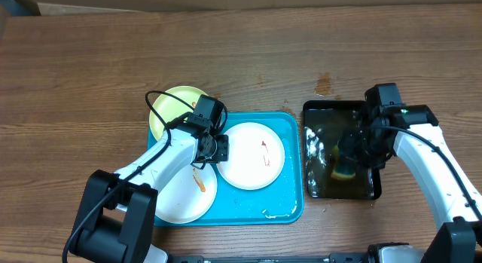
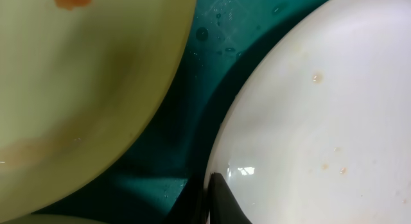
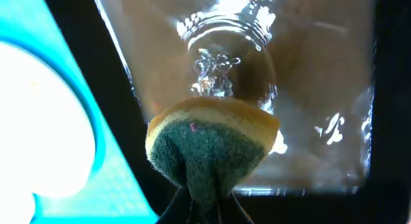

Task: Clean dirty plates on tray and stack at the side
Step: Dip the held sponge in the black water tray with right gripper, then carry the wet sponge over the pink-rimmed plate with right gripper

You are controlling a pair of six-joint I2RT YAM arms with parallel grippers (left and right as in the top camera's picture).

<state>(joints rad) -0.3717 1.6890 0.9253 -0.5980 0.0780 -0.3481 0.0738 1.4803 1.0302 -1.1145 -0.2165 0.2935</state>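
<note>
My left gripper (image 1: 215, 148) sits low over the turquoise tray (image 1: 290, 204), right at the left rim of the white plate (image 1: 252, 155) lying in the tray's middle. In my left wrist view one dark fingertip (image 2: 221, 198) touches that plate's edge, and the gripper is clenched on the rim. The white plate carries a small red smear near its centre. The second white plate (image 1: 184, 195) lies in the tray's near-left corner with an orange streak on it. The yellow-green plate (image 1: 175, 106) rests at the far-left corner, partly overhanging the tray onto the wooden tabletop (image 1: 90, 59); my left wrist view shows an orange smear on it.

My right gripper (image 1: 348, 154) is over the black tray (image 1: 339, 105), just beside the turquoise one, and is clenched on a sponge (image 3: 209, 144), yellow with a green scouring face, held over the shiny water (image 3: 302, 89) in that tray.
</note>
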